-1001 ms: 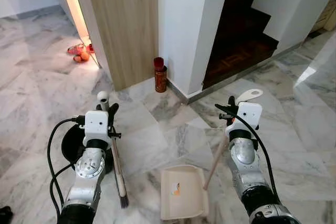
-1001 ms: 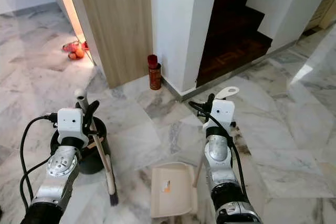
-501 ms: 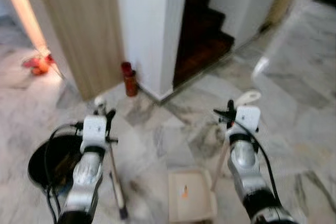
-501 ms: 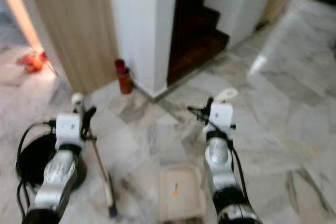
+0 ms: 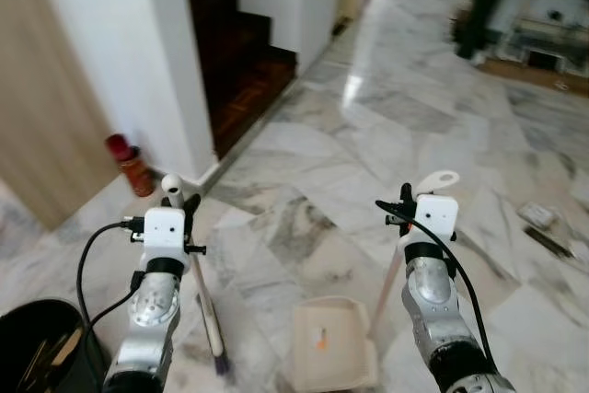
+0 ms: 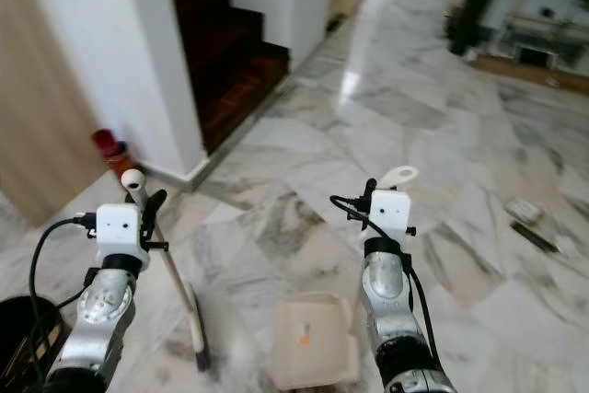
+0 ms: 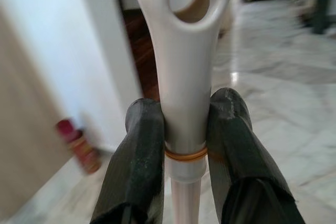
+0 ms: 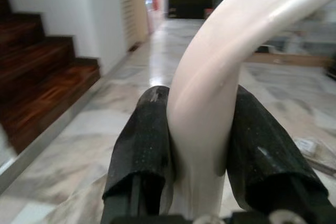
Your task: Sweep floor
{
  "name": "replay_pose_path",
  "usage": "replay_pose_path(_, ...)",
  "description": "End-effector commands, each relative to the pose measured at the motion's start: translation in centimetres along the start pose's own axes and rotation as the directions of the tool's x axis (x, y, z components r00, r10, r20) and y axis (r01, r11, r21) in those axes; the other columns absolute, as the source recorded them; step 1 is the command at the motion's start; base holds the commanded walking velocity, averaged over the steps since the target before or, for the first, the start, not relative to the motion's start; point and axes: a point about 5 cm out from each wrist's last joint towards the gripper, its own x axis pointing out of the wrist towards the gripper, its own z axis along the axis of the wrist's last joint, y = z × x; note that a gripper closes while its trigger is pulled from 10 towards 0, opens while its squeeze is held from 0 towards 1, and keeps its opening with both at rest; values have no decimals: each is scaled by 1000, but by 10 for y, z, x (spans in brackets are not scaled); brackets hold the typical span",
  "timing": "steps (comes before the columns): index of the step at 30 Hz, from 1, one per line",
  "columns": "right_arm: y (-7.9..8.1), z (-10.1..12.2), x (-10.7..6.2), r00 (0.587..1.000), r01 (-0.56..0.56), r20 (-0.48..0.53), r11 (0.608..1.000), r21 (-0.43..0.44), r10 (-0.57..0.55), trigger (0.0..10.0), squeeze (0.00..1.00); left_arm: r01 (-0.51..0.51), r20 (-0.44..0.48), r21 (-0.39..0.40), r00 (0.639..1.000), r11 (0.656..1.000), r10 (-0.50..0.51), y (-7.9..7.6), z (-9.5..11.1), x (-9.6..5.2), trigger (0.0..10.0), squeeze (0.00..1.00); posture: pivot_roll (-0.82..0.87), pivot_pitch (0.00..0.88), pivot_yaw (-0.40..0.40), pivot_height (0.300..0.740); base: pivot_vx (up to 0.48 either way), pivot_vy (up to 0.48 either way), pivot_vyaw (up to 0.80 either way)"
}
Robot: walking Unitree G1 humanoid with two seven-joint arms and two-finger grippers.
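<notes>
While you look down over both arms, your left gripper (image 7: 184, 145) has its two black fingers (image 7: 139, 150) pressed tight against the cream handle of the broom (image 5: 204, 306), just below the loop at the handle's end. The broom slants down from that grip to its dark bristle head on the marble floor (image 5: 304, 236), at about 7 o'clock in the left eye view. Your right gripper (image 8: 202, 140) is clamped just as firmly around the curved cream handle of the dustpan (image 5: 329, 353). The pan itself sits flat on the floor at 6 o'clock, between the two arms, with a small orange mark on its face.

At 8 o'clock, just beside your left arm, you see the rim of a black bin (image 5: 41, 352). At 10 o'clock a red canister (image 5: 131, 163) stands against the foot of the white wall, where it meets a wood panel. The dark wooden stairs (image 5: 241, 52) rise at 11 o'clock. At 3 o'clock some small flat items (image 5: 538, 218) lie on the floor, too blurred to identify.
</notes>
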Motion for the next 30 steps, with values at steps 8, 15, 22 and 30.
replay_pose_path(8, 1, 2, -3, 999, 24, 26, 1000, 16, -24, 10000, 0, 22, 48, 31, 999, 999, -23, 5, 11, 7, 10000, 0, 101, 3, 55, 740, 0, 0, -800)
replay_pose_path(15, -2, 6, 0, 999, 15, 38, 1000, 8, -16, 10000, 0, 33, 52, 15, 998, 999, -34, -3, 12, 8, 10000, 0, 95, 3, 28, 740, 0, 0, -800)
replay_pose_path(22, 3, 7, 0, 999, -22, 38, 1000, -5, 22, 10000, 0, 41, 38, -21, 998, 999, -40, -7, 6, -1, 10000, 0, 94, 8, -4, 740, 0, 0, -800)
replay_pose_path(30, -4, 10, 0, 998, -34, 51, 999, -26, 35, 10000, 0, 20, 57, -59, 998, 998, -17, -9, 7, -7, 10000, 0, 66, 15, -21, 740, 0, 0, -800)
